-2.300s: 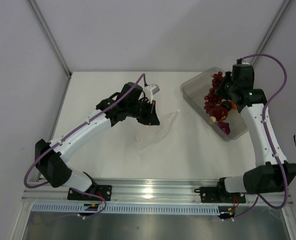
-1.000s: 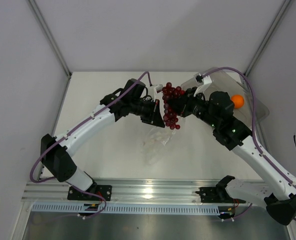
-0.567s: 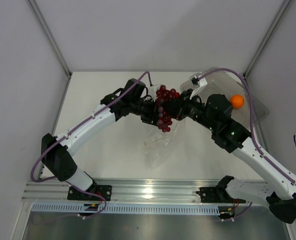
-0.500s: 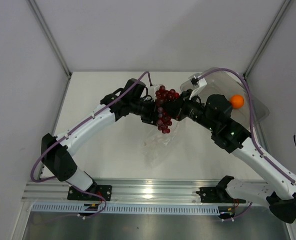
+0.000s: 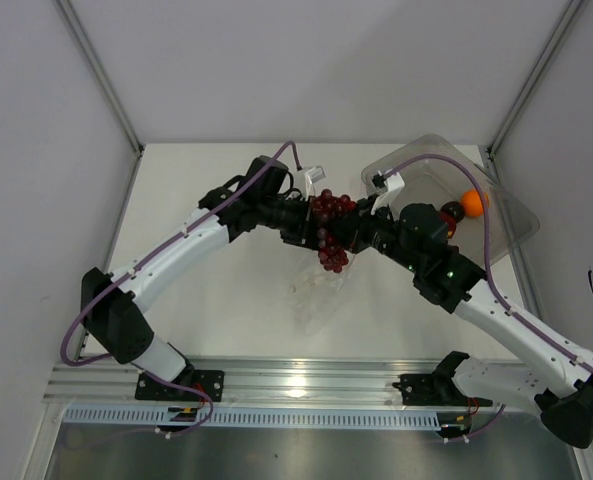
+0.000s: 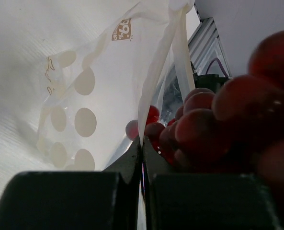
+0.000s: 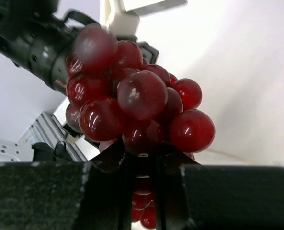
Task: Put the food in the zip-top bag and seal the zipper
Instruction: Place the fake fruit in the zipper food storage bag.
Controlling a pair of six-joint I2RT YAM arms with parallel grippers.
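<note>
The clear zip-top bag [image 5: 316,290] hangs from my left gripper [image 5: 304,228], which is shut on its upper edge. In the left wrist view the film [image 6: 79,81] spreads to the left, the jaws pinch the edge, and the zipper strip [image 6: 182,52] runs up to the right. A bunch of dark red grapes [image 5: 331,235] hangs right at the bag's mouth, with my right gripper [image 5: 354,232] shut on it. The grapes [image 7: 132,105] fill the right wrist view and press close at the right of the left wrist view [image 6: 218,124]. An orange ball [image 5: 473,201] and a dark ball [image 5: 449,213] lie in the bin.
A rigid clear plastic bin [image 5: 511,215] stands at the back right of the white table. Grey walls close in on the left, back and right. The aluminium rail [image 5: 296,385] with both arm bases runs along the near edge.
My right gripper has carried the grapes left and slightly down, up against the bag's mouth. The left gripper has held still on the bag. The bin has stayed in place and a dark ball now shows.
</note>
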